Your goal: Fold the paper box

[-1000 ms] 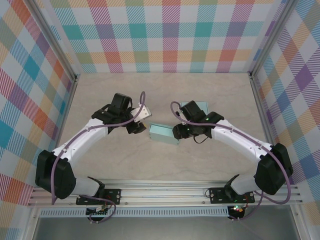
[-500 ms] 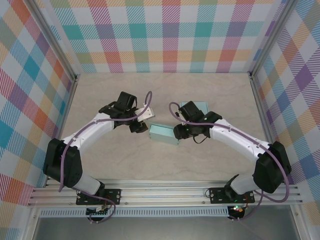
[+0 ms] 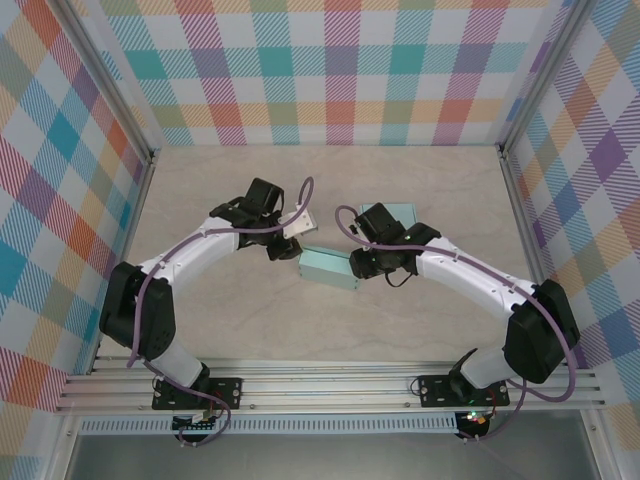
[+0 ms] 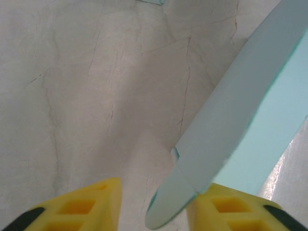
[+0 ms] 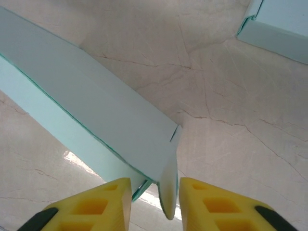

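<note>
A: How far along w/ the paper box (image 3: 328, 267)?

B: Main body's formed, a teal oblong lying mid-tabletop (image 3: 430, 330) btwn the two wrists. Ends look unfinished, though. The left end flap (image 4: 226, 125) and right end flap (image 5: 168, 190) both stick out, not tucked. I'd say past halfway, w/ the end closures left.

A: Fingers?

B: Left fingers (image 4: 91, 204) are part open w/ a wide gap. The flap tip sits btwn them against one finger, not pinched. Right fingers (image 5: 211, 199) are much narrower. The flap tip is btwn them, touching one finger, w/ a slim gap on the other side. No firm grip, afaict.

A: Arms?

B: Left arm (image 3: 190, 260) and right arm (image 3: 470, 275) mirror each other: elbows out, forearms angled inward, wrists low at opposite ends of the box. FYI, a second teal box (image 3: 392, 213) sits just behind the right wrist.
</note>
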Available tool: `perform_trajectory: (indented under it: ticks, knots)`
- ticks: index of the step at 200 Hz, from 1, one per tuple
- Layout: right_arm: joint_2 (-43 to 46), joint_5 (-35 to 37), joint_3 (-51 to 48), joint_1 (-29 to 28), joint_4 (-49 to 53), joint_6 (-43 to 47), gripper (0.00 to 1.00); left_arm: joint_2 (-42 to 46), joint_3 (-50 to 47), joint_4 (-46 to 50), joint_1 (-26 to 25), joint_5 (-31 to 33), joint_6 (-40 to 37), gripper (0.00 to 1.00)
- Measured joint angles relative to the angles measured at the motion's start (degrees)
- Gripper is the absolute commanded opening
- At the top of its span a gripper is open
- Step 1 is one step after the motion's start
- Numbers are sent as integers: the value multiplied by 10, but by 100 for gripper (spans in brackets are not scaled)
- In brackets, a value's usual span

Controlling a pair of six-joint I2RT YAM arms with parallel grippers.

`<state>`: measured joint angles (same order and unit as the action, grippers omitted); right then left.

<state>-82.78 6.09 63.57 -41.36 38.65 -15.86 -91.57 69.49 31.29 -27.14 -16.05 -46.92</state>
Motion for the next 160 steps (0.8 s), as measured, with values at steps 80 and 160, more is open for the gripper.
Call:
perform_trajectory:
  ticks: [80, 160]
  knots:
    - [-18, 23, 19, 0, -3, -10, 8, -23, 33, 18, -19, 10, 81, 2]
    - [-32, 29, 37, 1, 2, -71, 8, -23, 47, 48, -27, 18, 273, 0]
